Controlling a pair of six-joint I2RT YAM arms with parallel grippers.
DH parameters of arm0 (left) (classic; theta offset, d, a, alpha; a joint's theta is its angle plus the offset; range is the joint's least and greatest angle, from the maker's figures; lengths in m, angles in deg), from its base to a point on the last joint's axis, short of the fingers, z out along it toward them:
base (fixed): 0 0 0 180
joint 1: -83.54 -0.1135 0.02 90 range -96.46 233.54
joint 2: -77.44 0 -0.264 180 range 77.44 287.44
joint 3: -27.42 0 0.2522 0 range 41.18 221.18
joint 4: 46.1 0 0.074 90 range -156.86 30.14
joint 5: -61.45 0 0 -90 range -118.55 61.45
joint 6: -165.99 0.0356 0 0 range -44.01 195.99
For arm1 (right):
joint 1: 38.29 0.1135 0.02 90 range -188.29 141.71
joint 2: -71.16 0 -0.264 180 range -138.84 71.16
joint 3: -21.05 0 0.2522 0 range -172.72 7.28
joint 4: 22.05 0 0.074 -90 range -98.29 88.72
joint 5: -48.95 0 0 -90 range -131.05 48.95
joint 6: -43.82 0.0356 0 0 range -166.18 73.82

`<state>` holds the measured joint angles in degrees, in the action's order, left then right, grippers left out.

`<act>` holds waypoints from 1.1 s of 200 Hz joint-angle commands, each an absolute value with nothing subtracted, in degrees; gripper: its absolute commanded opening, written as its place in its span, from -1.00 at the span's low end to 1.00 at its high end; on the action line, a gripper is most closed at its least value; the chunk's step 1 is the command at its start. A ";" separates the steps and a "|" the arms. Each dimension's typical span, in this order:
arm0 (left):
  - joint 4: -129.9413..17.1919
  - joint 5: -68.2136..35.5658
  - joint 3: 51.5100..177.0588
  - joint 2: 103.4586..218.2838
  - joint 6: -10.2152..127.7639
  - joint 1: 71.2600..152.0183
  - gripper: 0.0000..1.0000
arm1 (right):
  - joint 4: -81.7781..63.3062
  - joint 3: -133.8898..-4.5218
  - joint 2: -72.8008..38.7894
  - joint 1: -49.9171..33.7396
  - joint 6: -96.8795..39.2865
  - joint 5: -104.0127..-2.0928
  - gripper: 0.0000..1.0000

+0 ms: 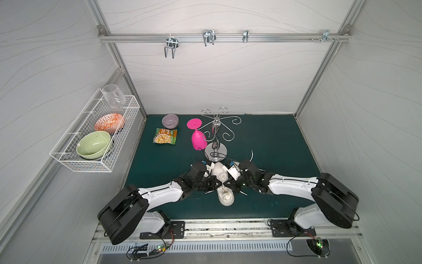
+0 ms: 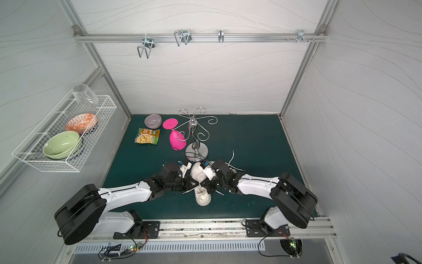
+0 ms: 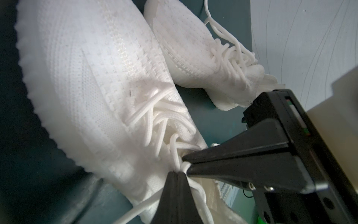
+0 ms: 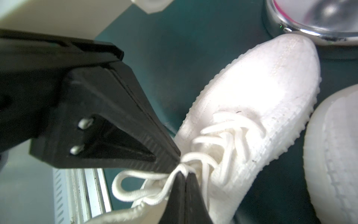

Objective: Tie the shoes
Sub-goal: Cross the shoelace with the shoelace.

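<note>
2 shoes lie on the green mat (image 1: 274, 137), just beside each other. The worked shoe (image 1: 219, 171) sits at mat centre, toe next to the chrome stand base (image 4: 310, 17). The second shoe (image 3: 184, 48) shows in the wrist views only; it cannot be picked out in the top views. The left gripper (image 3: 175, 173) and the right gripper (image 4: 185, 174) meet tip to tip above the worked shoe's laced section, each with fingers (image 3: 166, 199) pressed together on a strand of the lace (image 4: 222, 135). 1 loop (image 4: 120, 186) hangs free toward the heel. Assessment: the bow on the worked shoe is part-formed, not drawn tight. The second shoe's lace trails loose and appears untied. Left to do: finish 1 bow, tie 1 shoe.
</note>
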<state>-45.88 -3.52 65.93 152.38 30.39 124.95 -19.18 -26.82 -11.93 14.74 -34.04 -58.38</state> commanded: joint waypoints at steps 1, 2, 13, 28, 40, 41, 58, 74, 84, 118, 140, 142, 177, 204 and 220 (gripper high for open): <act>-43.95 -4.34 66.28 150.53 31.73 125.07 -1.00 | -16.80 -25.65 -11.26 15.22 -34.83 -58.66 -1.00; -43.99 -4.49 66.25 150.37 31.80 125.09 -1.00 | -16.81 -25.66 -11.27 15.23 -34.88 -58.69 -1.00; -44.17 -5.83 65.97 149.02 32.85 125.10 -1.00 | -16.81 -25.67 -11.33 15.17 -35.01 -58.96 -1.00; -44.46 -7.42 65.85 147.50 34.21 125.16 -1.00 | -16.85 -25.54 -11.25 15.23 -35.36 -59.45 -1.00; -44.43 -8.34 65.65 146.65 35.07 125.07 -1.00 | -16.73 -25.64 -11.28 15.23 -35.52 -59.60 -1.00; -44.41 -8.43 65.63 146.63 35.10 125.09 -1.00 | -16.72 -25.57 -11.28 15.23 -35.49 -59.60 -1.00; -43.73 -7.98 65.91 146.78 35.71 125.14 -1.00 | -16.72 -25.59 -11.28 15.23 -35.77 -59.57 -1.00; -42.55 -6.00 66.40 148.24 35.87 125.21 -1.00 | -16.53 -25.74 -11.75 15.23 -36.06 -59.91 -1.00; -41.11 -5.13 66.34 149.27 35.61 125.40 -1.00 | -16.63 -25.85 -12.02 15.23 -36.07 -60.05 -1.00; -37.20 -2.31 66.14 151.50 34.99 125.65 -1.00 | -16.81 -25.75 -11.94 15.19 -36.11 -60.11 -1.00; -35.97 -3.08 65.64 151.53 34.52 126.00 -1.00 | -16.93 -25.92 -11.93 15.23 -36.65 -61.20 -1.00; -35.98 -3.25 65.58 151.51 34.38 125.99 -1.00 | -16.97 -25.98 -11.95 15.19 -36.66 -61.43 -1.00; -31.88 -5.05 64.22 150.29 33.40 126.13 -1.00 | -17.70 -25.70 -12.33 15.41 -36.79 -62.69 -1.00; -32.22 -4.62 64.51 150.95 33.22 126.12 -1.00 | -17.86 -25.65 -12.41 15.59 -37.19 -62.94 -1.00; -31.31 -3.37 64.56 152.09 32.70 126.09 -1.00 | -18.06 -25.59 -12.38 15.67 -37.24 -62.63 -1.00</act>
<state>-36.02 -4.65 63.90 151.07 33.49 125.76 -19.29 -26.80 -11.93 14.74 -36.16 -60.58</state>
